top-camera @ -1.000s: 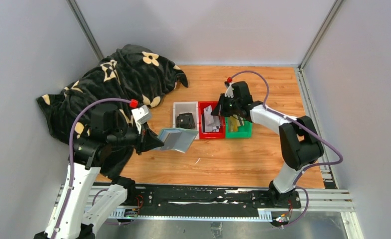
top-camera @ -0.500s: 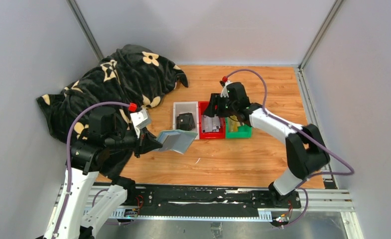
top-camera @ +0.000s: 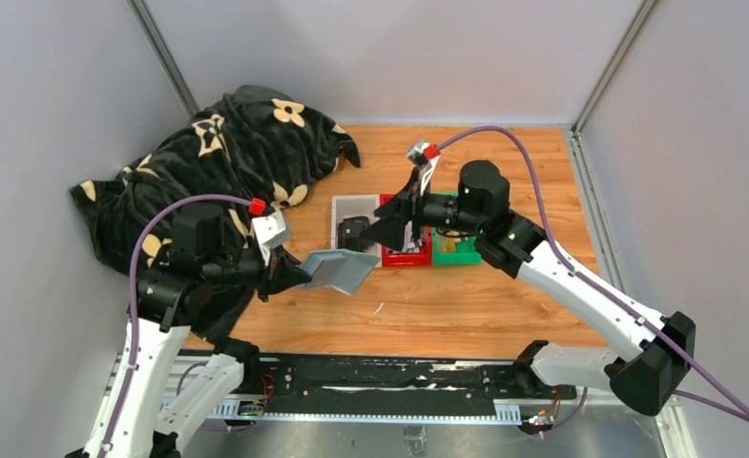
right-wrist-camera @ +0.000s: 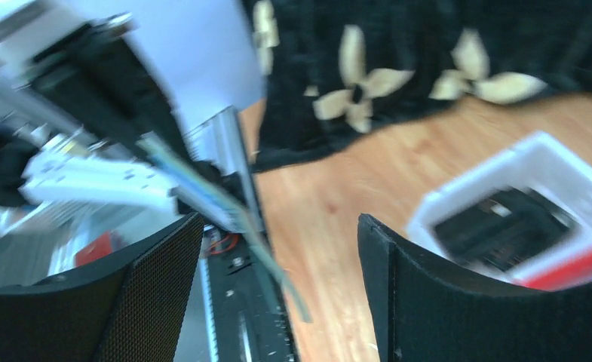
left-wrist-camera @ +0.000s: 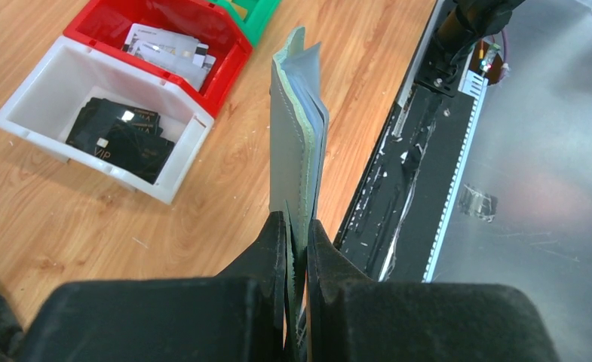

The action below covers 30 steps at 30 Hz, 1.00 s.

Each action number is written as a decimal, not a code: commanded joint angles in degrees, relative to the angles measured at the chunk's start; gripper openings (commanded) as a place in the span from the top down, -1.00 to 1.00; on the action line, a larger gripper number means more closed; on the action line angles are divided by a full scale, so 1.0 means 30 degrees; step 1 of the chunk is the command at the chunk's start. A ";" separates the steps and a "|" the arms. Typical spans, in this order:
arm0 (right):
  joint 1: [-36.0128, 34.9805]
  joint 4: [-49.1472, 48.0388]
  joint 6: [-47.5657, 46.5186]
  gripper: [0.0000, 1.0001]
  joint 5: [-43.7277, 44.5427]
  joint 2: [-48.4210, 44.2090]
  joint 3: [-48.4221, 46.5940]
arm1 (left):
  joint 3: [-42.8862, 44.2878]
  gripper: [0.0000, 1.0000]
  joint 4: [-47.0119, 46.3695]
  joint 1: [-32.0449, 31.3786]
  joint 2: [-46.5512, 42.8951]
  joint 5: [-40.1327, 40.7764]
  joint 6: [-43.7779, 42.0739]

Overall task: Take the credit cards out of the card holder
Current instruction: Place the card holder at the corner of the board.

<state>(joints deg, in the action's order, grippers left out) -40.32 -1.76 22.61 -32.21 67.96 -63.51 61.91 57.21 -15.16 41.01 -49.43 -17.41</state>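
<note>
- Left gripper (left-wrist-camera: pixel 296 226) is clamped shut on one edge of the holder (left-wrist-camera: pixel 296 143), gripping it in the air above the table (left-wrist-camera: pixel 202 181), just in front of the trays.
- Right gripper (right-wrist-camera: pixel 277 226) hangs wide open and empty over the trays, its fingers aimed at the holder.
- White tray (left-wrist-camera: pixel 29 113) contains black cards (left-wrist-camera: pixel 119 137).
- Red tray (left-wrist-camera: pixel 100 26) touches its right side and contains pale cards (left-wrist-camera: pixel 168 53).
- Green tray (top-camera: pixel 458 254) touches the red one's right side.
- Black flowered blanket (top-camera: pixel 246 143) lies heaped at the far left.
</note>
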 commanded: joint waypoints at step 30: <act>-0.5568 -0.1134 -0.3294 -0.70 -0.1029 0.0181 0.0016 | 0.1496 1.00 0.0984 -0.0221 -0.0582 -0.3018 -0.0225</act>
<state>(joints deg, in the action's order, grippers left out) -55.42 -3.33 14.02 -35.90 68.36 -63.48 64.20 60.31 -15.27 39.64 -55.24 -19.27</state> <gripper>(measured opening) 0.847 0.068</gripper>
